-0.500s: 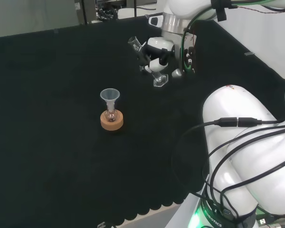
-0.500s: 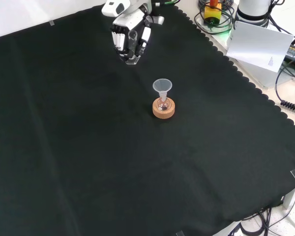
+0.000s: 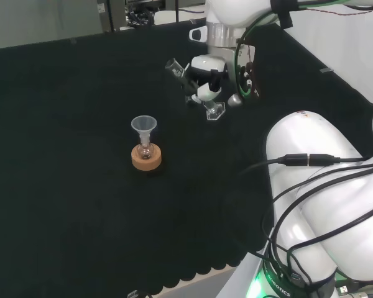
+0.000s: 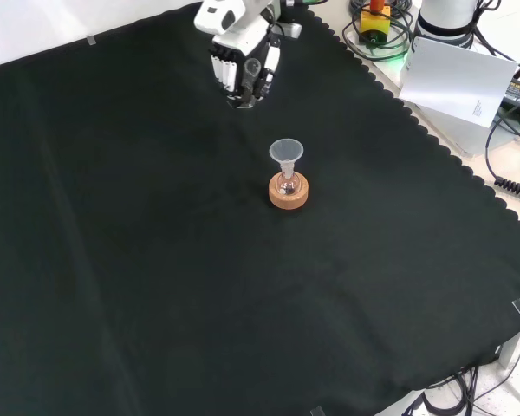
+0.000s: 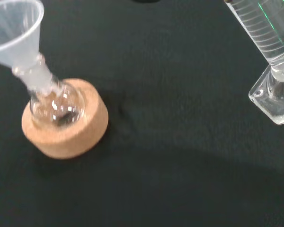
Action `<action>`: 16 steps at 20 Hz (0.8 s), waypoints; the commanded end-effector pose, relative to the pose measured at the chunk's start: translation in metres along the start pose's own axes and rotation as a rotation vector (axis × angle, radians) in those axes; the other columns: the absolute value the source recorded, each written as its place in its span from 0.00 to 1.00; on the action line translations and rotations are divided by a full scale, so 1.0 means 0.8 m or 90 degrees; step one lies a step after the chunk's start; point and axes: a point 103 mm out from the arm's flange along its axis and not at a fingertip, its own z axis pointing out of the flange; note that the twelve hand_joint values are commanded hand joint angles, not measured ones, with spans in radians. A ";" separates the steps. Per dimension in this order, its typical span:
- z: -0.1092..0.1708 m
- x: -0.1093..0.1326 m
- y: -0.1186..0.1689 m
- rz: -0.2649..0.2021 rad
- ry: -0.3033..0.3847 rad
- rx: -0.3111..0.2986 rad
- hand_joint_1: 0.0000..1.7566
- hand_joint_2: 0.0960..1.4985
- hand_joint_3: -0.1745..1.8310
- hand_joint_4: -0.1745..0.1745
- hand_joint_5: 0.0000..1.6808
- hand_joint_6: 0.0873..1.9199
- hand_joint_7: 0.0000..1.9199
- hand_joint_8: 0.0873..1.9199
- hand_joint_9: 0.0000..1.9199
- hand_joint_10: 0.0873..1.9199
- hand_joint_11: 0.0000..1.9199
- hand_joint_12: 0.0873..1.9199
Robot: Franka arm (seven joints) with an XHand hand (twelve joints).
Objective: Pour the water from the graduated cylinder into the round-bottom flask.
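Clear graduated cylinder (image 3: 193, 84), apparently tilted, sits clasped in the robot hand (image 3: 205, 77) near the worktop's far edge; the funnel-topped flask (image 3: 146, 149) stands nearer, leftward in the head view.

We see a black cloth (image 4: 156, 286) with a scalloped edge covering the bench. In the front view, past its right edge, a tilted white sheet (image 4: 455, 78) lies among black cables (image 4: 511, 139), with a yellow and red object (image 4: 374, 17) near the top.
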 end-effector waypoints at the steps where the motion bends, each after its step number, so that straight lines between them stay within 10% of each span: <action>1: 0.013 0.010 -0.017 0.009 -0.084 0.076 0.65 0.76 0.08 0.07 0.55 0.56 0.62 0.19 0.76 0.00 0.65 0.37; 16: 0.029 0.007 -0.025 0.024 -0.194 0.195 0.65 0.75 0.08 0.08 0.55 0.55 0.62 0.19 0.76 0.00 0.64 0.36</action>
